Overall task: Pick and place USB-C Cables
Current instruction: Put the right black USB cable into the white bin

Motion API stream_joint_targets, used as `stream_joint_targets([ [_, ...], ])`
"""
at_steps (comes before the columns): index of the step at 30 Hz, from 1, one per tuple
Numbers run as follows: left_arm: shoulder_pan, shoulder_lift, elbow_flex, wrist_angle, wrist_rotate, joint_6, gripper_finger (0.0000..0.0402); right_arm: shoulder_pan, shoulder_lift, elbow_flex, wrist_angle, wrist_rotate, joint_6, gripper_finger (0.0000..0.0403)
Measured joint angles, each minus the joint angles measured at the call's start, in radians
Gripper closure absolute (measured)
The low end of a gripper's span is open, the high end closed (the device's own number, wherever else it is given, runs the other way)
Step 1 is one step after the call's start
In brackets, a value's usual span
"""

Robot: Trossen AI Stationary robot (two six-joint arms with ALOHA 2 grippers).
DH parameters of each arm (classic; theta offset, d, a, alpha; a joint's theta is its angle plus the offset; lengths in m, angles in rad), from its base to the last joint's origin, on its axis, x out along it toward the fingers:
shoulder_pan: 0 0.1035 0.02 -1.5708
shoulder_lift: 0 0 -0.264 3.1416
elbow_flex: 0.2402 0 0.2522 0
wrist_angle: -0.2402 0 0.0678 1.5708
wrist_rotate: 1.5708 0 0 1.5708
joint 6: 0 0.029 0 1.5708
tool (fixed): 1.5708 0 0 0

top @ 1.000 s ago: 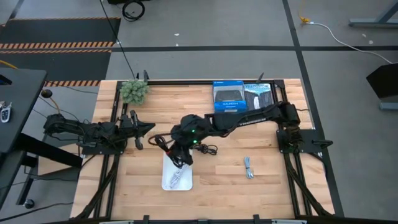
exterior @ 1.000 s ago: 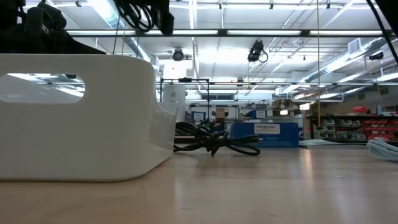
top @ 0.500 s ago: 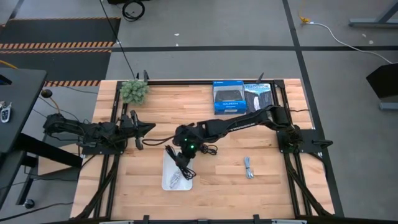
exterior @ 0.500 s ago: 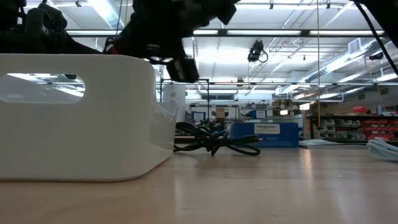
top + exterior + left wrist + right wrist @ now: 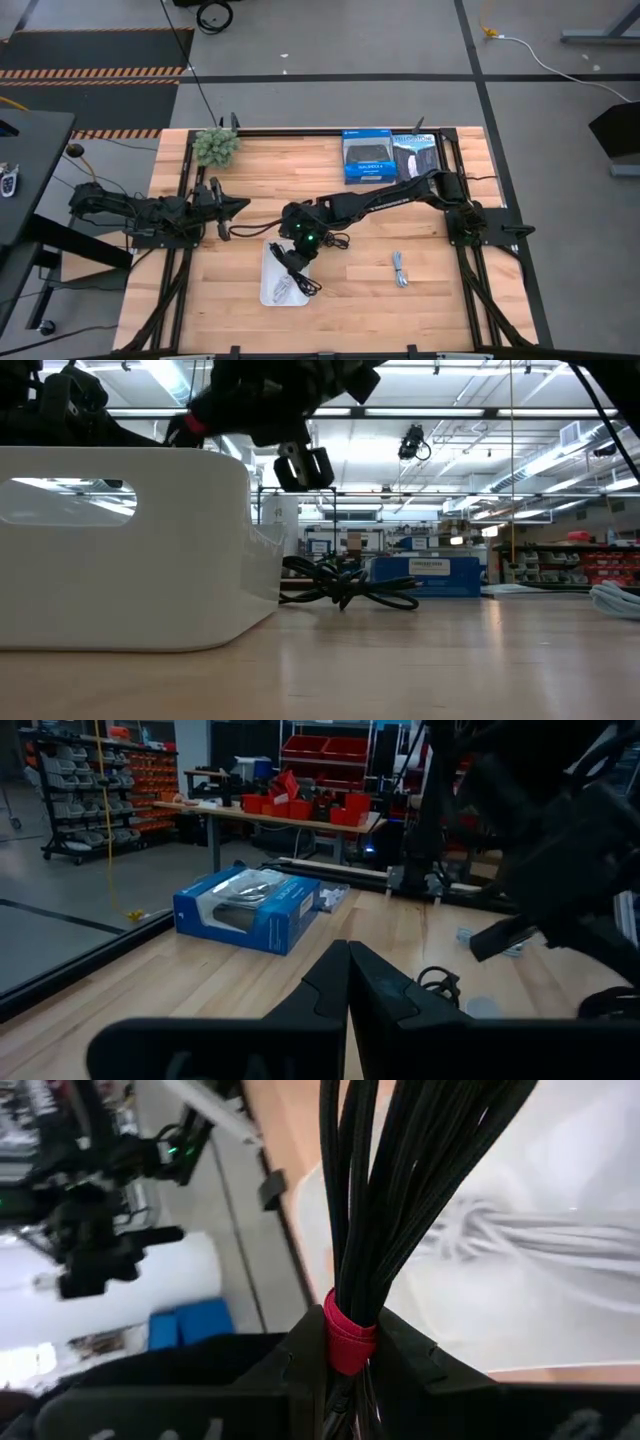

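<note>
The wooden table (image 5: 250, 190) stands on a grey concrete floor (image 5: 330, 40) crossed by dark lines. Orange-and-black hazard striping (image 5: 95, 72) borders a dark mat off one corner of the table. A yellow-tipped pale cord (image 5: 530, 48) trails across the floor beyond the opposite corner. The low view looks into a large hall: long strip lights (image 5: 470, 380) run under an open ceiling, with shelving (image 5: 575, 560) to one side. The left wrist view shows red bins (image 5: 335, 808) on a workbench and racks holding orange bins (image 5: 125, 770).
</note>
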Motion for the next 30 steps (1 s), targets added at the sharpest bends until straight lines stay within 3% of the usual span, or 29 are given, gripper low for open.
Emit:
stream_joint_targets([
  [10,0.000,0.000,0.000,0.000,0.000,0.001,0.0390,-0.017,0.000,0.000,-0.054,0.201,0.044,0.0340],
  [14,0.000,0.000,0.000,0.000,0.000,0.000,0.0390,-0.001,0.000,0.000,-0.038,0.209,0.050,0.0340],
  [19,0.000,0.000,0.000,0.000,0.000,0.001,0.0390,0.005,0.000,0.000,0.020,0.132,0.026,0.0340],
  [24,0.000,0.000,0.000,0.001,0.000,0.001,0.0390,0.005,-0.001,0.048,0.029,0.115,-0.236,0.0340],
  [30,0.000,0.000,0.000,0.001,0.000,0.000,0.0390,0.016,-0.001,0.063,0.067,0.120,-0.773,0.0339],
])
